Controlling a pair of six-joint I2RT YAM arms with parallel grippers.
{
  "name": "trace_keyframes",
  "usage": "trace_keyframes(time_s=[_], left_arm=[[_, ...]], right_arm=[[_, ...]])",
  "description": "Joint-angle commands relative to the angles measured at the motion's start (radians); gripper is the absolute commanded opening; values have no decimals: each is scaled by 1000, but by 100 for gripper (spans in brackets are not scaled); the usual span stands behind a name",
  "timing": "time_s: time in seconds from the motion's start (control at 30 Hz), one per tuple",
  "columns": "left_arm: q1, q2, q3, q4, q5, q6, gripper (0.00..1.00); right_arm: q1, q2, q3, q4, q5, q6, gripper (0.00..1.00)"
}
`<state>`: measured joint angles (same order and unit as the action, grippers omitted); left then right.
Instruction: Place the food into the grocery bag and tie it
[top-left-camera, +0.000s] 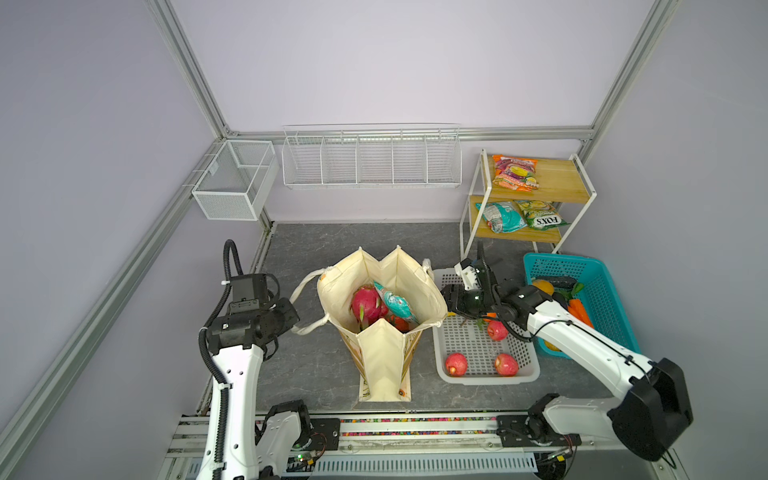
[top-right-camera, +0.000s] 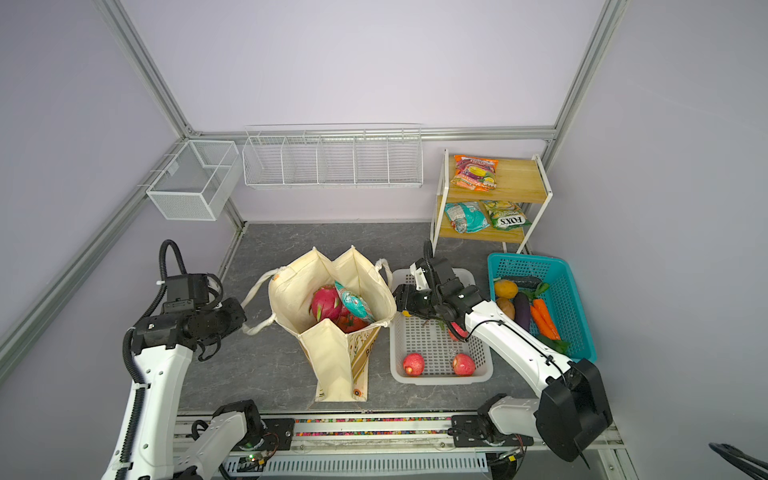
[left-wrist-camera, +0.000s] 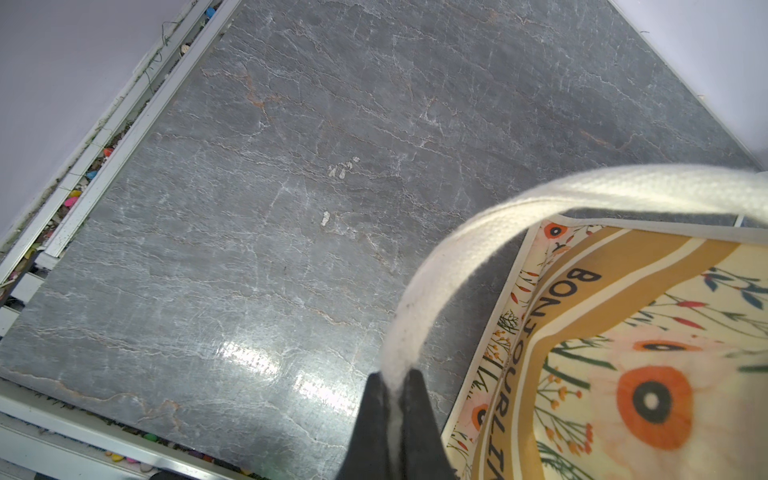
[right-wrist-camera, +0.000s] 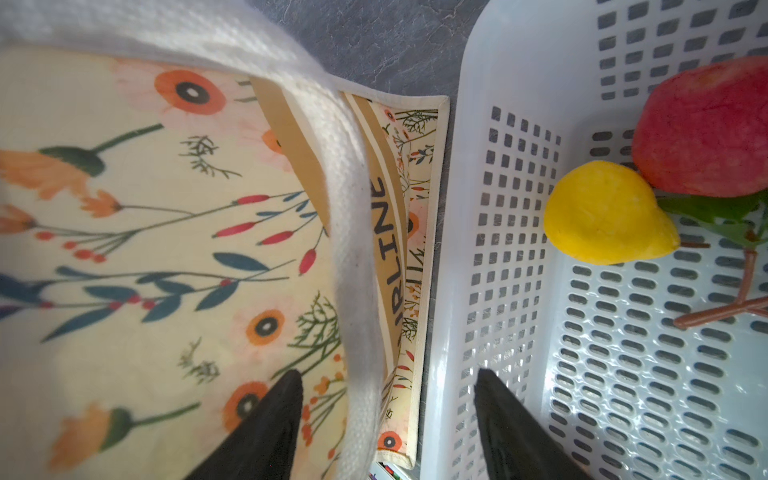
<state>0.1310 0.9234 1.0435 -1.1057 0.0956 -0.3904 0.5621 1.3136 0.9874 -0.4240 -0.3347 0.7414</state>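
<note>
Grocery bag (top-left-camera: 384, 357) stands mid-table holding one dragon fruit (top-left-camera: 365, 303) and one teal packet (top-left-camera: 395, 305); left gripper (left-wrist-camera: 395, 376) clamped on one strap (left-wrist-camera: 457, 245), right gripper (right-wrist-camera: 386, 374) with jaws apart astride the second strap (right-wrist-camera: 345, 187); three apples (top-left-camera: 456, 364) in white basket (top-left-camera: 486, 379).

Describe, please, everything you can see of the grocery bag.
The grocery bag is a cream canvas tote with a floral print and a tan lettered band. It stands upright on the grey table with its mouth open, beside the white perforated basket. Inside lie a pink dragon fruit, a teal snack packet and something orange-red underneath. The left gripper is shut on one strap handle. The right gripper is open, astride the other strap handle.
</note>
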Motion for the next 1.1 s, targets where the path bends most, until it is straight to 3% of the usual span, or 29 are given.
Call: trace_keyframes(time_s=[0.0,0.4,0.73,1.07], left_arm=[[9,4,16,5,10,4,0],[9,0,15,9,21,4,0],[7,-4,24,5,27,7,0],[9,-18,39,-9,33,13,0]], right_arm=[[17,47,13,17,-3,7,69],[28,170,106,1,58,-17,57],[30,121,137,-126,178,-66,27],[24,47,188,-280,330,-142,22]])
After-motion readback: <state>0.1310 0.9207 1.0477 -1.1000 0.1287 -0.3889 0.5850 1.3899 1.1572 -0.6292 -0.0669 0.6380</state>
